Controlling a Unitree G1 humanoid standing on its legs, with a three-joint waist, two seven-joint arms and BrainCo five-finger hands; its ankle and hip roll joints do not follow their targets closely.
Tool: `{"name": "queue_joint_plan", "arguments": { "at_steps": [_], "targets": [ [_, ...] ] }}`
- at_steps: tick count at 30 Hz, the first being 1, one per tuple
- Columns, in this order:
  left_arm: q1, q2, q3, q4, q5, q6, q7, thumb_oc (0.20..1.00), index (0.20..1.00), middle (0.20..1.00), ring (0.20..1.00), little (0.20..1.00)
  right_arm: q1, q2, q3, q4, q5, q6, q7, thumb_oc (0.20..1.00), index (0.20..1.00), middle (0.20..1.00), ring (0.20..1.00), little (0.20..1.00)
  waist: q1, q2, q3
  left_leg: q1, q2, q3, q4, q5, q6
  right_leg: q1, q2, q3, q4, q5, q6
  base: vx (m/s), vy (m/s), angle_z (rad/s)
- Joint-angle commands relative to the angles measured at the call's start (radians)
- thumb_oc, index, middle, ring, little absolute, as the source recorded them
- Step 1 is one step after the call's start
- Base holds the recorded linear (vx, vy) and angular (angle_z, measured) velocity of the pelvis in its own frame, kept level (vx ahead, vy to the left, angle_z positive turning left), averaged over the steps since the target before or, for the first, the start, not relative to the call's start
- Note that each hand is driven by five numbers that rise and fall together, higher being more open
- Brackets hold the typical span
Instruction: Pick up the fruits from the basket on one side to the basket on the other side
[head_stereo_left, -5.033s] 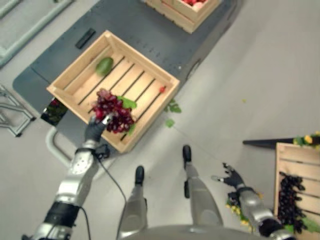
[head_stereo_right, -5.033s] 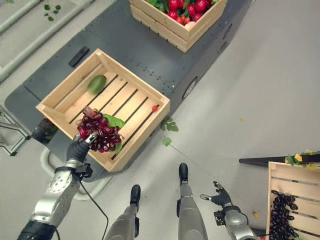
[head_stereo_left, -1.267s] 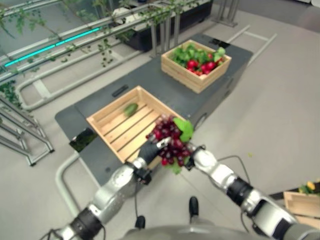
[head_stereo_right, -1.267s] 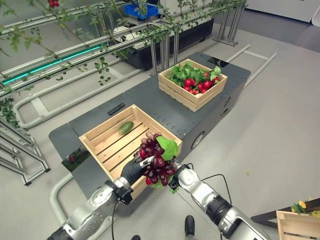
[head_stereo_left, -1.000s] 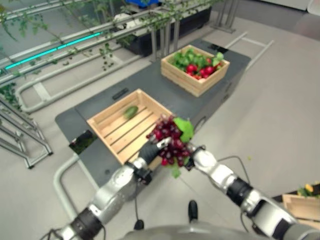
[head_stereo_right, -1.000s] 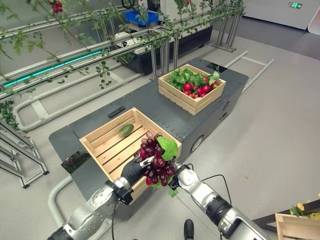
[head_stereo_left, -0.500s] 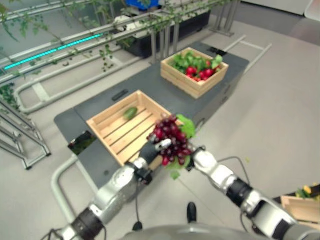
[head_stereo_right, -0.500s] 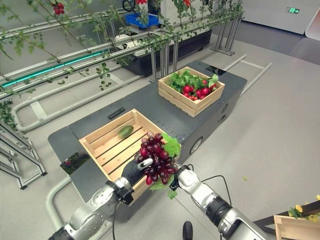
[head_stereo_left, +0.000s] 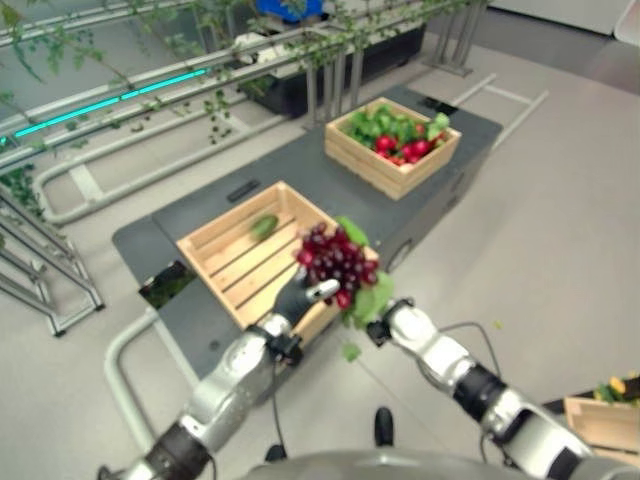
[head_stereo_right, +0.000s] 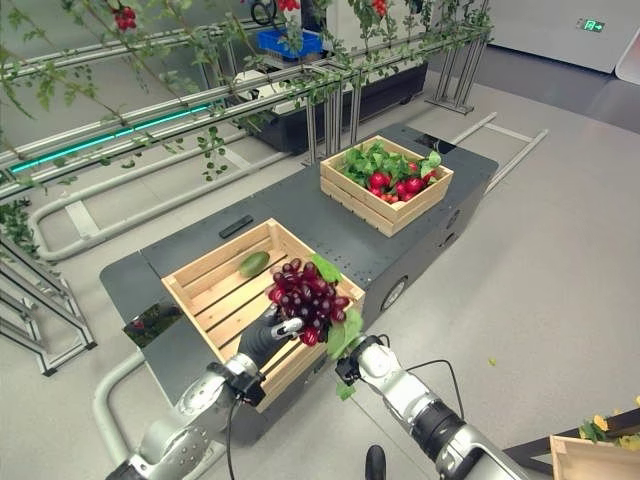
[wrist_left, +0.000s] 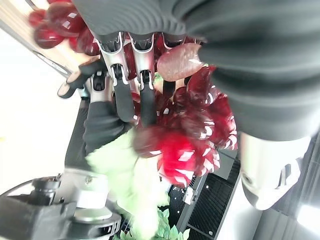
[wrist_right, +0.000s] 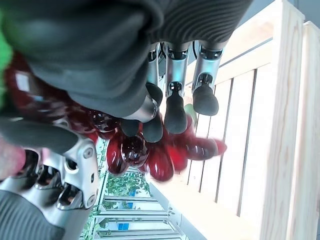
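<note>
Red grape bunch (head_stereo_right: 306, 296) at frame centre, left hand (head_stereo_right: 262, 337) open against it, right hand (head_stereo_right: 358, 360) apparently gripping it, fingers leaf-hidden, slatted crate (head_stereo_right: 205, 283) partly covered behind.

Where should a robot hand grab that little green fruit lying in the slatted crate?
Probably across the middle of the green fruit, coming straight down from above. It lies flat and alone on the slats of the wooden crate near the far wall, so side approaches look blocked while the top is free.
</note>
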Motion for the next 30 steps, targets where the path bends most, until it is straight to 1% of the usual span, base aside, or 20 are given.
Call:
{"name": "queue_joint_plan", "arguments": {
  "at_steps": [1,2,3,4,5,6,7,8,27,28,29,30],
  "targets": [
    [-0.053,-0.021,0.03,-0.101,0.027,-0.078,-0.009,1.0,1.0,1.0,1.0,1.0,-0.058,0.043,-0.064,-0.05,-0.013,-0.074,-0.01,0.2,0.2,0.2,0.2,0.2,0.028,-0.015,-0.006,-0.027,-0.074,-0.038,0.005,-0.043,0.076,0.131,0.027,-0.008,0.009,-0.198,0.05,0.0,0.0,0.0],
    [-0.055,-0.024,0.027,-0.099,0.028,-0.076,-0.009,1.0,1.0,1.0,1.0,1.0,-0.059,0.046,-0.064,-0.052,-0.012,-0.075,-0.009,0.2,0.2,0.2,0.2,0.2,0.028,-0.015,-0.006,-0.027,-0.073,-0.037,0.006,-0.043,0.076,0.13,0.028,-0.008,0.009,-0.198,0.049,0.0,0.0,0.0],
    [-0.058,-0.025,0.024,-0.097,0.028,-0.075,-0.011,1.0,1.0,1.0,1.0,1.0,-0.061,0.048,-0.062,-0.051,-0.011,-0.076,-0.009,0.2,0.2,0.2,0.2,0.2,0.027,-0.017,-0.004,-0.033,-0.076,-0.037,0.007,-0.032,0.076,0.125,0.025,-0.006,0.009,-0.188,0.05,-0.04,0.002,-0.01],
    [-0.059,-0.027,0.023,-0.094,0.028,-0.075,-0.01,1.0,1.0,1.0,1.0,1.0,-0.062,0.05,-0.062,-0.049,-0.013,-0.075,-0.01,0.2,0.2,0.2,0.2,0.2,0.027,-0.017,-0.005,-0.034,-0.076,-0.036,0.006,-0.032,0.076,0.124,0.024,-0.005,0.009,-0.188,0.05,0.0,0.0,0.0],
    [-0.06,-0.028,0.023,-0.091,0.029,-0.076,-0.009,1.0,1.0,1.0,1.0,1.0,-0.062,0.053,-0.059,-0.047,-0.013,-0.075,-0.008,0.2,0.2,0.2,0.2,0.2,0.028,-0.015,-0.007,-0.027,-0.073,-0.036,0.005,-0.044,0.076,0.13,0.027,-0.004,0.009,-0.198,0.049,0.0,0.0,0.0],
    [-0.062,-0.029,0.023,-0.089,0.031,-0.076,-0.008,1.0,1.0,1.0,1.0,1.0,-0.064,0.053,-0.058,-0.047,-0.014,-0.075,-0.008,0.2,0.2,0.2,0.2,0.2,0.026,-0.017,-0.006,-0.034,-0.077,-0.035,0.006,-0.032,0.076,0.124,0.023,-0.004,0.009,-0.188,0.05,0.05,-0.003,0.0],
    [-0.063,-0.031,0.02,-0.088,0.031,-0.076,-0.009,1.0,1.0,1.0,1.0,1.0,-0.063,0.054,-0.056,-0.045,-0.014,-0.075,-0.006,0.2,0.2,0.2,0.2,0.2,0.026,-0.015,-0.007,-0.027,-0.073,-0.035,0.005,-0.044,0.076,0.13,0.027,-0.003,0.009,-0.199,0.05,-0.04,0.006,0.0],
    [-0.064,-0.031,0.02,-0.088,0.031,-0.076,-0.009,1.0,1.0,1.0,1.0,1.0,-0.064,0.053,-0.056,-0.045,-0.014,-0.075,-0.007,0.2,0.2,0.2,0.2,0.2,0.025,-0.017,-0.005,-0.032,-0.076,-0.035,0.006,-0.033,0.076,0.125,0.024,-0.003,0.009,-0.188,0.05,0.0,0.0,0.0],
    [-0.068,-0.044,0.029,-0.076,0.045,-0.083,0.003,1.0,1.0,1.0,1.0,1.0,-0.052,0.049,-0.065,-0.047,-0.02,-0.073,-0.012,0.2,0.2,0.2,0.2,0.2,0.019,-0.017,-0.004,-0.033,-0.073,-0.032,0.005,-0.034,0.075,0.12,0.026,-0.002,0.009,-0.187,0.05,0.0,0.0,0.0],
    [-0.068,-0.044,0.029,-0.076,0.045,-0.083,0.003,0.63,0.63,0.63,0.63,0.63,-0.052,0.049,-0.065,-0.047,-0.02,-0.073,-0.012,0.2,0.2,0.2,0.2,0.2,0.019,-0.017,-0.004,-0.033,-0.073,-0.032,0.005,-0.034,0.075,0.12,0.026,-0.002,0.009,-0.187,0.05,0.0,0.0,0.0],
    [-0.06,-0.046,0.037,-0.078,0.044,-0.086,0.006,0.2,0.2,0.2,0.2,0.2,-0.049,0.047,-0.066,-0.048,-0.021,-0.073,-0.013,0.2,0.2,0.2,0.2,0.2,0.02,-0.018,-0.004,-0.031,-0.074,-0.032,0.005,-0.035,0.075,0.121,0.026,-0.001,0.009,-0.187,0.05,0.0,0.0,0.0],
    [-0.059,-0.046,0.037,-0.079,0.044,-0.086,0.006,0.2,0.2,0.2,0.2,0.2,-0.049,0.047,-0.066,-0.048,-0.021,-0.073,-0.013,0.2,0.2,0.2,0.2,0.2,0.02,-0.018,-0.004,-0.031,-0.073,-0.032,0.005,-0.035,0.075,0.121,0.026,-0.001,0.009,-0.187,0.05,0.0,0.0,0.0]
  ]
}}
